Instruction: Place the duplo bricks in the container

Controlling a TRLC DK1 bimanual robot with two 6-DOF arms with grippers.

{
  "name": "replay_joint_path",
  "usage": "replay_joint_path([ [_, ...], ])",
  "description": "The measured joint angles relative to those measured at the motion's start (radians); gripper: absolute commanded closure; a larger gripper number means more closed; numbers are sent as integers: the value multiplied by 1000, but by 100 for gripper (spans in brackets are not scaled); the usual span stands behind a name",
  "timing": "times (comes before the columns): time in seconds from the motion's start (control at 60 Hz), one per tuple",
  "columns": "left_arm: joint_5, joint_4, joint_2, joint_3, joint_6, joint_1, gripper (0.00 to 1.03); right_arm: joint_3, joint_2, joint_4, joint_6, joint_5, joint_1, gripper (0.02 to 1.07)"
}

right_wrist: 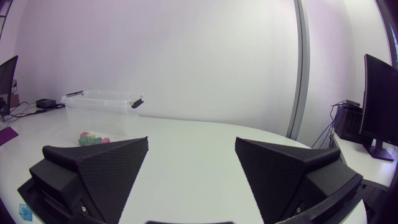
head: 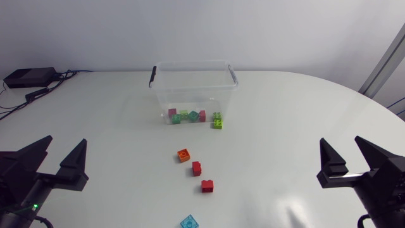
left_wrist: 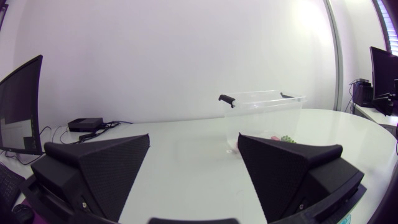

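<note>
A clear plastic container [head: 193,88] with black handles stands at the table's far middle, holding several coloured duplo bricks [head: 187,116]. In front of it on the table lie an orange brick [head: 183,154], two red bricks [head: 197,168] [head: 207,185] and a light blue brick [head: 188,222] at the near edge. My left gripper [head: 62,159] rests open at the near left, far from the bricks. My right gripper [head: 349,157] rests open at the near right. The container [left_wrist: 264,106] shows ahead of the left gripper [left_wrist: 194,149], and the container [right_wrist: 99,106] lies ahead and well to the left of the right gripper [right_wrist: 191,152].
A black box [head: 28,77] with cables sits at the far left corner of the table. Bare white tabletop [head: 304,120] stretches between the grippers and the bricks.
</note>
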Motion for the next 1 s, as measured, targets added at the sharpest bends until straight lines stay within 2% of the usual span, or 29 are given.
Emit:
replay_joint_path([
  [0.233, 0, -6, 0, 0, 0, 0, 6, 0, 0, 0, 0, 6, 0, 6],
  [0.417, 0, -66, 9, 39, 0, -9, 6, 5, 9, 0, 0, 7, 0, 6],
  [0.667, 2, -115, 228, 223, 0, -32, 6, 148, 251, 5, 0, 6, 0, 6],
  [0.817, 2, -235, 445, 353, -1, -89, 16, 233, 399, 3, 4, 5, 0, 6],
  [1.0, -6, -429, 713, 534, 1, -182, 15, 300, 505, -20, 36, 3, 2, 6],
])
